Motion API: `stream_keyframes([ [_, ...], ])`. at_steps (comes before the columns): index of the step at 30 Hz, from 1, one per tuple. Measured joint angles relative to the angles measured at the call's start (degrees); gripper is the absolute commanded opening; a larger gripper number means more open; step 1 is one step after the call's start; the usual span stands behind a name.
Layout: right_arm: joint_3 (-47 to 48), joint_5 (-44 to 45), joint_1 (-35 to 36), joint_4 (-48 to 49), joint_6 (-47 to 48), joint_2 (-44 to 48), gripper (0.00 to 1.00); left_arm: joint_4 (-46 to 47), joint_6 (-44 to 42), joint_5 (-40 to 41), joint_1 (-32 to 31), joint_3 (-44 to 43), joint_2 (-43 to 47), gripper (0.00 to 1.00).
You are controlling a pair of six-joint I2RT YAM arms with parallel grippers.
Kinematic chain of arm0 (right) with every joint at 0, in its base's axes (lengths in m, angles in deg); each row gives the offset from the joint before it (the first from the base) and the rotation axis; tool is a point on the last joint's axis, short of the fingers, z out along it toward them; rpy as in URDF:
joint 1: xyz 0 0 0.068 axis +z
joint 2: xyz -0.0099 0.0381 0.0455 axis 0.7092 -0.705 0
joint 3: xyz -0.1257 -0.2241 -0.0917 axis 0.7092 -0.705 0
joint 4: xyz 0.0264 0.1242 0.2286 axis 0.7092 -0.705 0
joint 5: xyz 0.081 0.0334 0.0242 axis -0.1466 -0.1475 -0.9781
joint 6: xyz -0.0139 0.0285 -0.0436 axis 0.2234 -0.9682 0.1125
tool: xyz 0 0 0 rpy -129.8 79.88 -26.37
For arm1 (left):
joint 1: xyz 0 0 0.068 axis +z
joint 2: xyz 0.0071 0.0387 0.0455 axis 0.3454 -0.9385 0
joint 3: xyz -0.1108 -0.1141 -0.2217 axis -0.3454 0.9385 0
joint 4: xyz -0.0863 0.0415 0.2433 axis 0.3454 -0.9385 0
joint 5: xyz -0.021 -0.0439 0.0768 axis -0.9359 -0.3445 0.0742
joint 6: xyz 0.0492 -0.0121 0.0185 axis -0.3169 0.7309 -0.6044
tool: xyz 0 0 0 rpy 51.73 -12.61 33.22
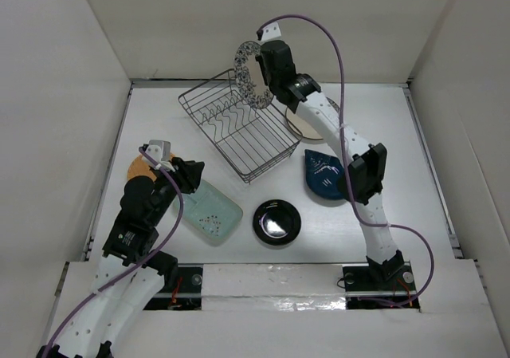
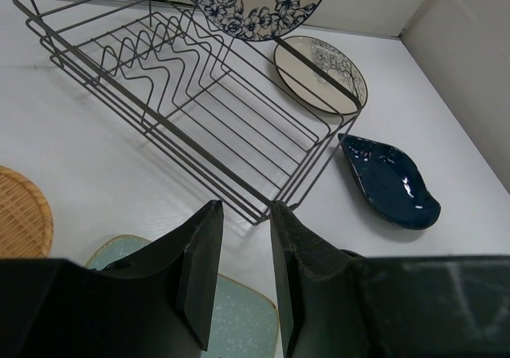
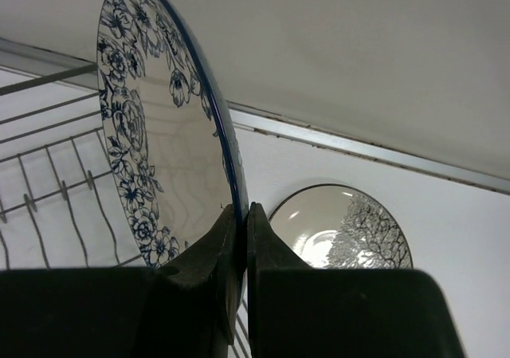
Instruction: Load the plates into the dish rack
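Top external view: the right gripper [image 1: 264, 71] holds the blue-floral round plate [image 1: 252, 76] on edge, raised above the far corner of the dish rack [image 1: 243, 139]. In the right wrist view its jaws are clamped on the plate's lower rim, a thin edge grip. No plate stands in the rack.

The step in hand appears to be lowering this plate into a slot between the upright tines [image 2: 163, 51].

1. Turn the plate so that its face runs parallel to the tine gaps before descent.
2. Centre the rim over one gap and clear of the rack's top rail.
3. Descend slowly. The narrow rim grip probably lets the plate pivot if it strikes a wire.
4. Part the jaws only when the lower rim rests on the base wires and tines flank both faces.

Plates not yet loaded lie flat on the table:

- The tree-patterned cream plate [image 3: 343, 234] is just beside the rack's right side.
- The dark blue teardrop dish [image 1: 323, 173] is near the right arm.
- The glossy black plate [image 1: 277, 220] is in front of the rack.
- The speckled mint-green plate [image 1: 211, 212] is to its left.
- The orange round plate [image 2: 20, 214] is at far left.

The left gripper [image 2: 243, 214] hovers over the mint-green plate with its jaws slightly apart and nothing between them. Keep it clear of the rack during insertion.
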Motion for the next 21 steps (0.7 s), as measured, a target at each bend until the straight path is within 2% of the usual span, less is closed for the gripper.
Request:
stream_keyframes([
  [9, -2.45, 9.33, 3.96, 5.57, 6.73, -2.54, 0.00, 0.00, 0.00, 0.20, 0.00, 0.00, 0.09, 0.27],
  [20, -5.84, 12.00, 6.82, 10.12, 8.61, -6.97, 0.00, 0.02, 0.00, 0.17, 0.00, 0.00, 0.31, 0.27],
  [21, -6.51, 12.35, 6.91, 11.30, 8.59, -6.97, 0.03, 0.02, 0.00, 0.20, 0.00, 0.00, 0.31, 0.27],
])
